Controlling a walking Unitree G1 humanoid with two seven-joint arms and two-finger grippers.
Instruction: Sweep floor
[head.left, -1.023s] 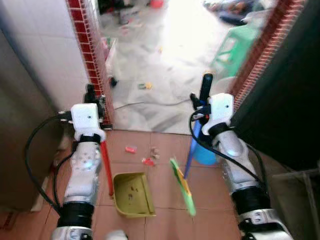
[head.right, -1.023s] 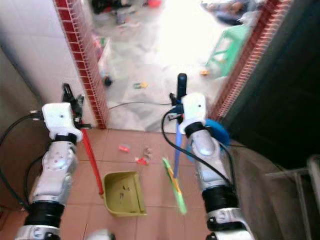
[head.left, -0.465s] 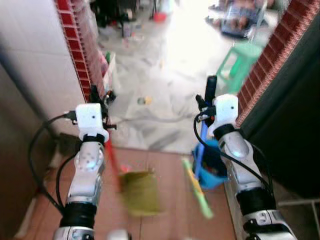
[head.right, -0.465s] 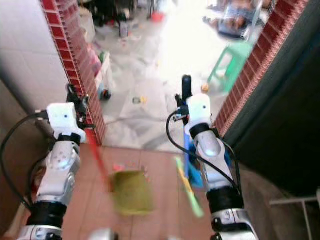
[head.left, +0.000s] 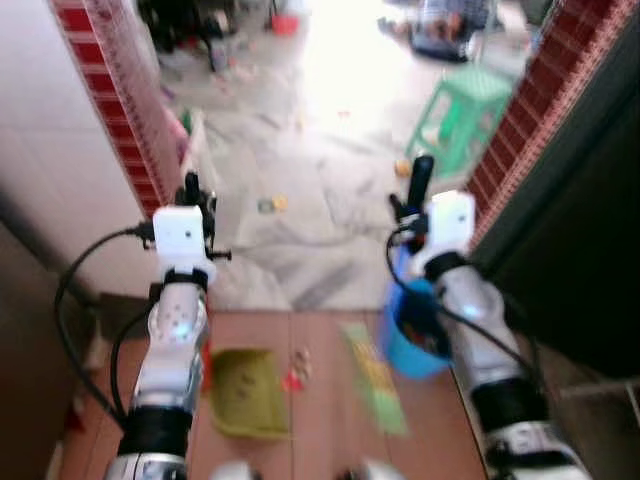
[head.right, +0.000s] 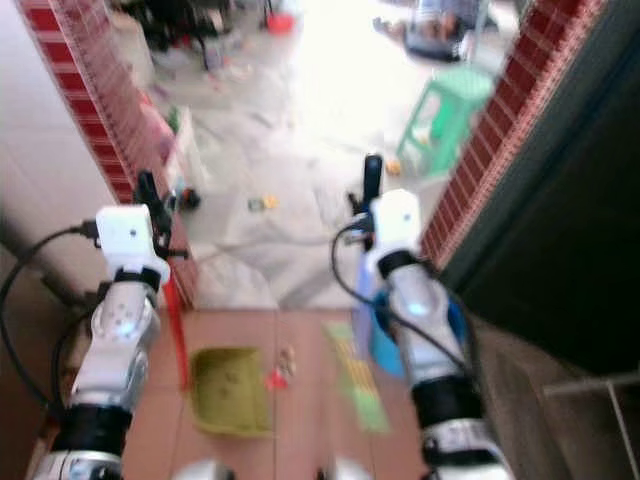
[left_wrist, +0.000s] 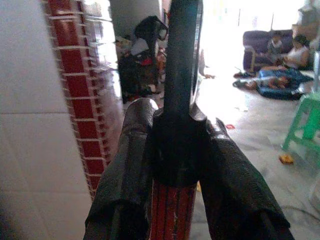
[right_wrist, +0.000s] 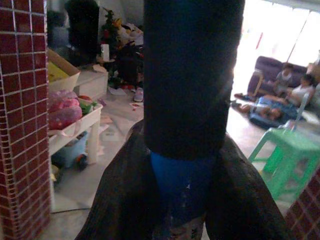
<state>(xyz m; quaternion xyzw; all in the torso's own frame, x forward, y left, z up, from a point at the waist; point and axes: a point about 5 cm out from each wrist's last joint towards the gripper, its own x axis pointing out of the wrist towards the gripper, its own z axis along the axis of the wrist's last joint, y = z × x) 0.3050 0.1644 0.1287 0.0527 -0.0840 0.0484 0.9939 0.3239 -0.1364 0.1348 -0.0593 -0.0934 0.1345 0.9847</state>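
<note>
Yellow-green dustpan (head.left: 241, 391) sits low on red tile floor (head.left: 315, 420), red scraps (head.left: 293, 377) just beside it, green broom head (head.left: 372, 385) to its right. Left gripper (left_wrist: 176, 165) clamps the dustpan's red handle (left_wrist: 172, 212); right gripper (right_wrist: 184, 170) clamps blue broom handle (right_wrist: 181, 187). Blue bucket (head.left: 415, 345) beside right arm. Green stool (head.left: 462, 115) beyond, on the littered marble.

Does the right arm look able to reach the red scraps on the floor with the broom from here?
Probably yes: the right tool grips the broom, whose head lies beside the red scraps with bare tile between.
</note>
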